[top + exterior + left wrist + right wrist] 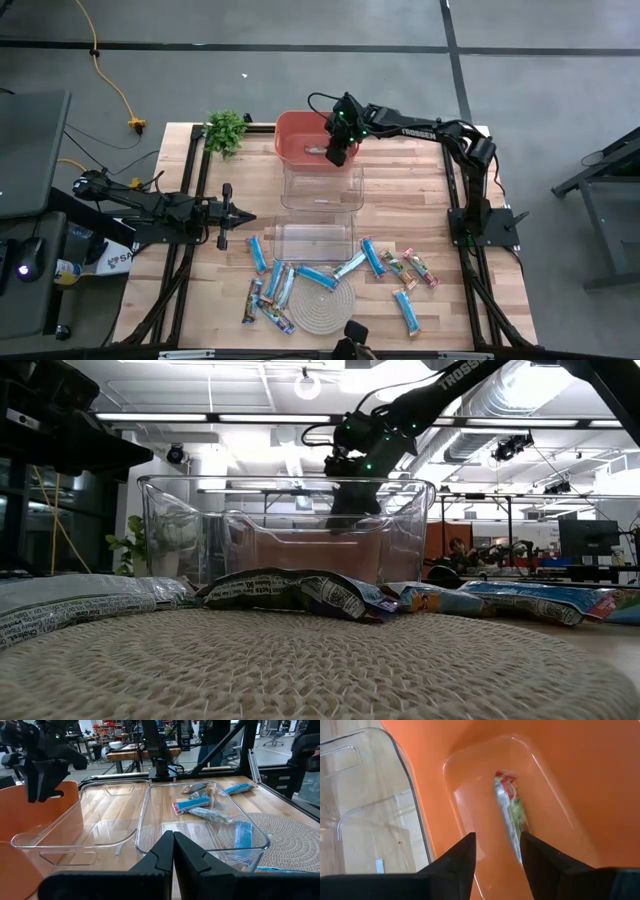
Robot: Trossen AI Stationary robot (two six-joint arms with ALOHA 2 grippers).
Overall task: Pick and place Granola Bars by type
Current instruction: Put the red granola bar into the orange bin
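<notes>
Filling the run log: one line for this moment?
right gripper: open over orange bin | granola bar: in bin | left gripper: shut, idle

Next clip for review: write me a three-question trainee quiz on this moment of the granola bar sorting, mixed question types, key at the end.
1. True or false: the left gripper is holding a granola bar.
2. Multiple choice: the right gripper is above which container? A) the orange bin B) the clear bin nearest the rope coaster C) the plant
3. Fill in: the orange bin holds ____ bar, lying below the right gripper's parted fingers.

Key
1. False: it is shut, empty, at the table's left side.
2. A
3. one
</notes>
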